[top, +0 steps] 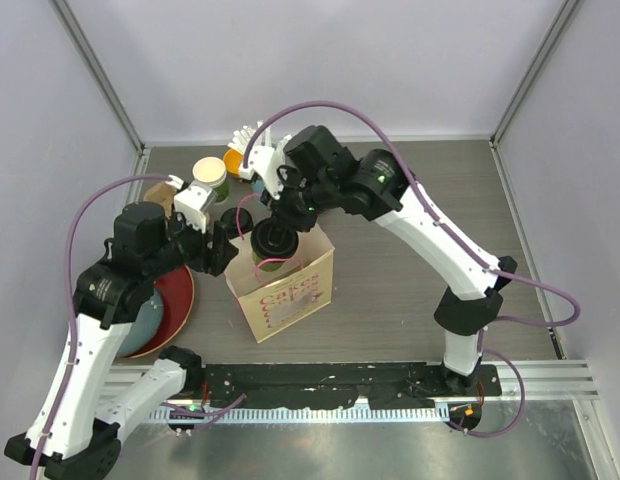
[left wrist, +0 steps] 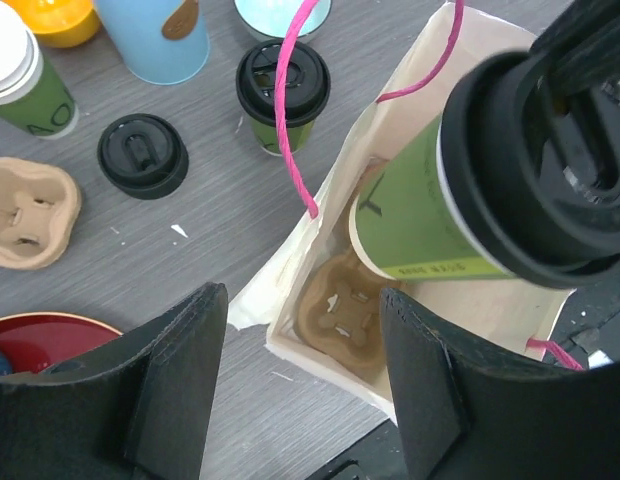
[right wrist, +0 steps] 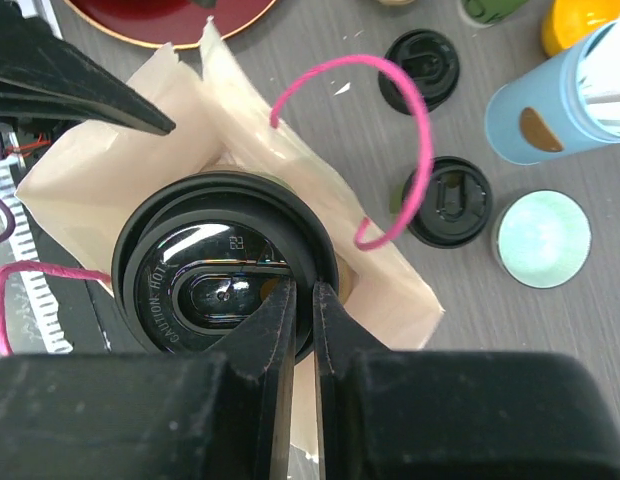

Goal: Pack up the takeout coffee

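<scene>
A dark-green cup with a black lid point(left wrist: 420, 215) hangs tilted in the mouth of the cream paper bag point(top: 286, 288), above a cardboard cup carrier point(left wrist: 340, 312) on the bag's floor. My right gripper point(right wrist: 302, 290) is shut on the rim of that cup's lid point(right wrist: 205, 270), and shows over the bag in the top view point(top: 275, 235). A second lidded green cup point(left wrist: 283, 95) stands on the table behind the bag; it also shows in the right wrist view point(right wrist: 448, 200). My left gripper point(left wrist: 302, 298) is open, its jaws straddling the bag's far left corner.
A loose black lid point(left wrist: 142, 155), an open green cup point(left wrist: 25, 90), a blue cup point(left wrist: 155, 35), a spare cardboard carrier point(left wrist: 25, 212), an orange object point(left wrist: 55, 12) and a pale green bowl point(right wrist: 542, 238) sit behind the bag. A red plate point(top: 175, 305) lies left.
</scene>
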Available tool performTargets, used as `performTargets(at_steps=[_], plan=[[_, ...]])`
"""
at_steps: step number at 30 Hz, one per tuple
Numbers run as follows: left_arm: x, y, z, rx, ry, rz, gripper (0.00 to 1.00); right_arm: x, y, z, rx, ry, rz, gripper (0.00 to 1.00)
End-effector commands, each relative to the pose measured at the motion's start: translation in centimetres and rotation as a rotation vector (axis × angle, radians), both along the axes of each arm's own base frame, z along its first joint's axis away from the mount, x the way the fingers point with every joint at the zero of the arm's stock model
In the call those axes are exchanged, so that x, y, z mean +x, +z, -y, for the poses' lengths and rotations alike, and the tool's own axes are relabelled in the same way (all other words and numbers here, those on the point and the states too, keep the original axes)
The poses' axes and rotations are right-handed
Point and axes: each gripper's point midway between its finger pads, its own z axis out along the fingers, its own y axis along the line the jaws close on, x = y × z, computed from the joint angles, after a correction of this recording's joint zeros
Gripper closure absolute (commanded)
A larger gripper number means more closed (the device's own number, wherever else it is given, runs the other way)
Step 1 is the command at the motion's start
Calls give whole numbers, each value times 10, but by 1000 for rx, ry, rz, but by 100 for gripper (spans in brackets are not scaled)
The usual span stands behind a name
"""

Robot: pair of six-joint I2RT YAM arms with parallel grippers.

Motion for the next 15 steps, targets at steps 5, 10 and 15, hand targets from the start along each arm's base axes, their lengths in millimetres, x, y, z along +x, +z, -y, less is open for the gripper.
performTargets(at_steps=[5,10,15], plan=[[10,-9,-14,60,68,32,34,-32,10,-22,30,111,21,99],[20,-14,-21,107,98,51,34,-30,-5,-37,19,102,-8,99],[19,-11,-14,92,55,50,36,-25,-28,-45,-13,69,-31,99]])
